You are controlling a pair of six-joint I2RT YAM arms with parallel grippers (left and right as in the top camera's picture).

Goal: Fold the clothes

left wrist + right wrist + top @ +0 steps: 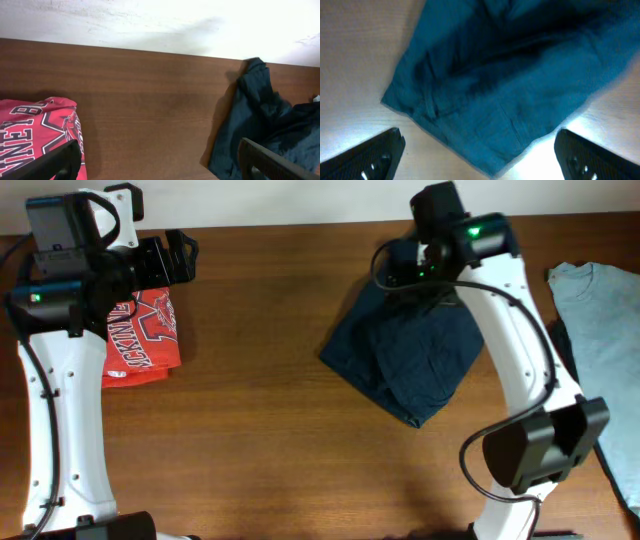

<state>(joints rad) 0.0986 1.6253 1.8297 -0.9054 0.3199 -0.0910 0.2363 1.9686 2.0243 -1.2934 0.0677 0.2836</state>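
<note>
Right pincer (480, 142) hangs with its jaws spread wide directly above the clothes (410, 360), a dark navy garment lying in a loose, creased heap on the wooden counter (260, 410). In the right wrist view, a stitched corner of the fabric reaches down between the two fingertips. Left pincer (160, 165), its jaws just as wide, is poised over the counter's far side. A red shirt (35, 132) with white lettering lies beneath one of its fingers, and the navy garment lies well apart beyond the other. A pale grey-blue T-shirt (600, 320) lies off to the right pincer's right, near the counter's edge.
</note>
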